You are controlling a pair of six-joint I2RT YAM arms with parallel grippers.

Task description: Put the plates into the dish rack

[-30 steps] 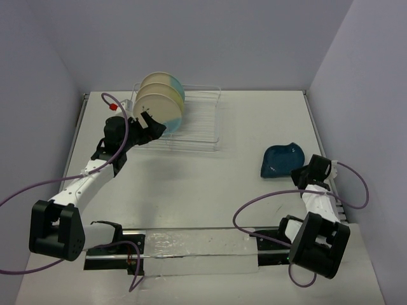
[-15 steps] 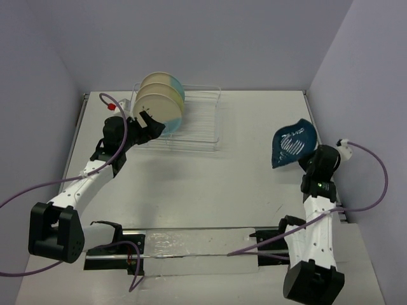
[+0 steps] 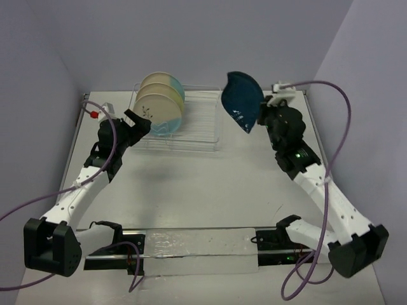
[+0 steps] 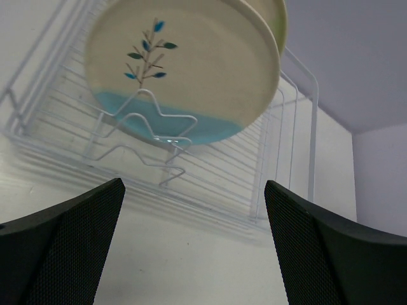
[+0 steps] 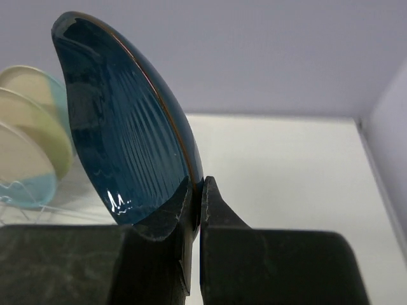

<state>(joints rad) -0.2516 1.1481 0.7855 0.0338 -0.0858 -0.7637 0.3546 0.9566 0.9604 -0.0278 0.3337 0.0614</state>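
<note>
The white wire dish rack (image 3: pixel 197 124) stands at the back of the table. Three cream plates (image 3: pixel 159 105) stand upright in its left end; the front one shows a sprig and light-blue segment (image 4: pixel 184 63), and the rack shows behind it (image 4: pixel 280 171). My left gripper (image 3: pixel 138 122) is open and empty just left of the rack, in front of the plates. My right gripper (image 3: pixel 261 117) is shut on the rim of the dark blue plate (image 3: pixel 240 100), holding it upright in the air at the rack's right end. The blue plate (image 5: pixel 127 133) takes up the left-centre part of the right wrist view.
Purple walls enclose the table on three sides. A metal rail (image 3: pixel 191 244) runs along the near edge between the arm bases. Purple cables (image 3: pixel 331 127) loop from both arms.
My right arm has lifted the dark blue plate from the table's right side and swung it up and left to the rack's right end. My left gripper has drawn back slightly from the plates.
</note>
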